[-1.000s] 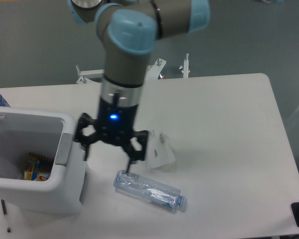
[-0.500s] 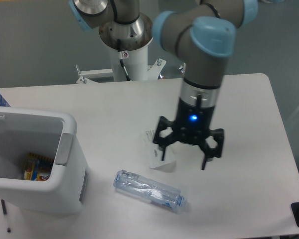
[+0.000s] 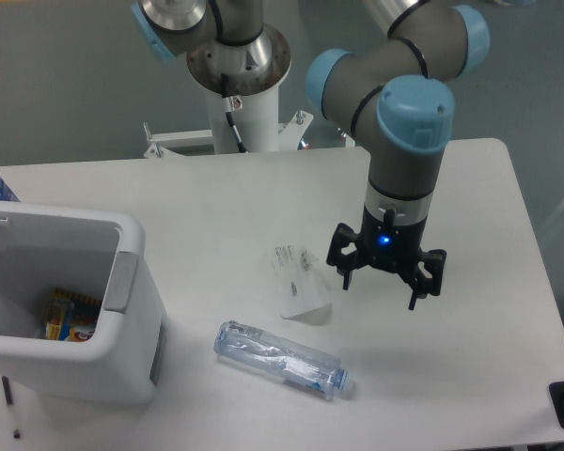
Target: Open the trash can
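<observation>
Doesn't look done to me: big boxy white plastic trash can (image 3: 132,310) sits open, black two-finger gripper (image 3: 386,284) hangs well away, fingers spread, holding nothing, clear bottle still on the table.

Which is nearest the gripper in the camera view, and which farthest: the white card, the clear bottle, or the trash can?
From the gripper, which hangs open:
1. White card, just to its left in the picture.
2. Clear bottle, lower left, lying on its side.
3. Trash can, far left, standing open.

Single fixed camera, high, in front of table (image 3: 470,188), looking steeply down toward arm base (image 3: 237,70); mid-range.
</observation>
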Tool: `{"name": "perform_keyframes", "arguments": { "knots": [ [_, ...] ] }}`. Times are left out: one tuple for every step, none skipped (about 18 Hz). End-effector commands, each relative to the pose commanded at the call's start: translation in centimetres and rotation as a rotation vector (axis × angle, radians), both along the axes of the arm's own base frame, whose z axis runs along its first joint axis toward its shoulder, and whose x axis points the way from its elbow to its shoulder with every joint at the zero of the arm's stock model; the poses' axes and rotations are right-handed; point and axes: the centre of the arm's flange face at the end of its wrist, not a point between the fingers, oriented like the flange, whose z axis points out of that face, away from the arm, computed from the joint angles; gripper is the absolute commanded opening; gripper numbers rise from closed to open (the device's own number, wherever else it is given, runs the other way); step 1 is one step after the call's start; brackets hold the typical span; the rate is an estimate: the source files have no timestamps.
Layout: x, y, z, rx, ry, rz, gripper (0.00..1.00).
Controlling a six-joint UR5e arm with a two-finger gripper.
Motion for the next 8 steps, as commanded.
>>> {"name": "perform_keyframes", "arguments": {
  "knots": [
    [0.1, 0.0, -0.2, -0.009, -0.003, -0.025, 1.00],
    [0.2, 0.1, -0.5, -0.014, -0.003, -0.051, 1.00],
    [0.2, 0.2, -1.0, -0.024, -0.005, -0.076, 1.00],
    [0.2, 0.0, -1.0, -0.036, 0.003, -0.097, 1.00],
    [0.2, 0.0, -1.0, -0.046, 0.008, -0.119, 1.00],
    [0.2, 0.0, -1.2, -0.052, 0.010, -0.139, 1.00],
    [0.3, -0.1, -1.5, -0.064, 0.012, -0.146, 1.00],
    [0.5, -0.3, -2.0, -0.082, 0.015, -0.145, 1.00]
  ]
}}
